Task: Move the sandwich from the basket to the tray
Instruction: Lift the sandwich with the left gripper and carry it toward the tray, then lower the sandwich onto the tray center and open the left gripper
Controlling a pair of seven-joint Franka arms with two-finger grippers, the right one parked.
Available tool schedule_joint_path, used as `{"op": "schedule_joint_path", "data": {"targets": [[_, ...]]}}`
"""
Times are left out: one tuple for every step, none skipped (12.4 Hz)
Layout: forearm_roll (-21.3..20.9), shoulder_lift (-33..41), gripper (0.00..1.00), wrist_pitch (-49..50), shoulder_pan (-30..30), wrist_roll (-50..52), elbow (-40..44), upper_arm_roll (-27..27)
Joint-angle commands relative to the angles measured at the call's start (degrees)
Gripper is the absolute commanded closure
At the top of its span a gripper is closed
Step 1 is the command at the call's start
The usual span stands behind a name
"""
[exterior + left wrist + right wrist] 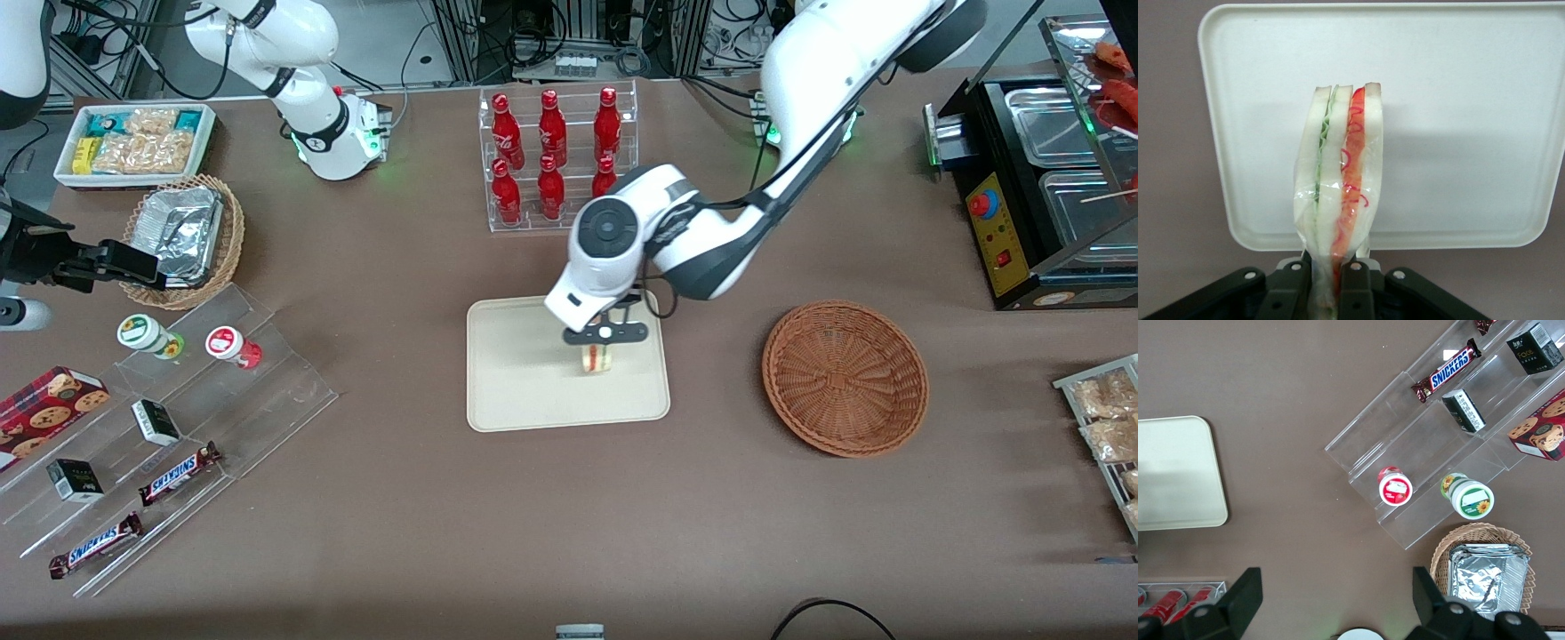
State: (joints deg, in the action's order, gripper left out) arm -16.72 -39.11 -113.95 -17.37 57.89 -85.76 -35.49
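Observation:
The sandwich [597,358], a wrapped white-bread wedge with red and green filling, hangs in my left gripper [603,348] above the cream tray [516,373]. In the left wrist view the sandwich [1340,180] stands on edge between the two black fingers [1355,293], which are shut on its narrow end, with the tray [1458,100] underneath. The reddish-brown wicker basket [845,378] lies on the table beside the tray, toward the working arm's end, with nothing in it.
A clear rack of red bottles [556,156] stands farther from the front camera than the tray. A clear stepped shelf [178,418] with snacks and a tan basket with a foil container [182,236] lie toward the parked arm's end. A black appliance [1031,178] stands at the working arm's end.

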Motion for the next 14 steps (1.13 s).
{"op": "schedule_joint_path", "data": {"targets": [[-3.66, -7.54, 1.00, 2.24, -4.07, 3.98, 9.45, 0.34], [-3.67, -9.21, 1.00, 2.15, -4.77, 4.77, 11.47, 0.60], [-3.67, -10.53, 1.00, 1.98, -6.26, 5.65, 13.23, 1.82], [-3.58, -11.33, 1.00, 1.80, -8.36, 5.65, 14.55, 4.09], [-3.49, -12.38, 1.00, 1.71, -10.56, 5.65, 15.96, 6.64], [-3.40, -13.09, 1.00, 1.62, -11.28, 5.57, 17.02, 7.80], [-3.40, -13.71, 1.00, 1.53, -11.28, 5.65, 17.55, 7.81], [-3.40, -13.80, 1.00, 1.36, -11.28, 5.83, 17.64, 7.89], [-3.32, -14.15, 1.00, 1.01, -11.20, 5.92, 17.64, 7.90], [-3.14, -14.24, 1.00, 0.92, -11.28, 6.18, 17.64, 7.90], [-3.05, -14.24, 1.00, 0.92, -11.20, 7.05, 17.64, 7.90], [-2.96, -14.24, 1.00, 0.92, -11.20, 7.41, 17.64, 7.90], [-2.96, -14.33, 1.00, 0.83, -11.20, 7.59, 17.64, 7.90], [-2.96, -14.50, 1.00, 0.83, -11.20, 7.59, 17.64, 7.90]]}}
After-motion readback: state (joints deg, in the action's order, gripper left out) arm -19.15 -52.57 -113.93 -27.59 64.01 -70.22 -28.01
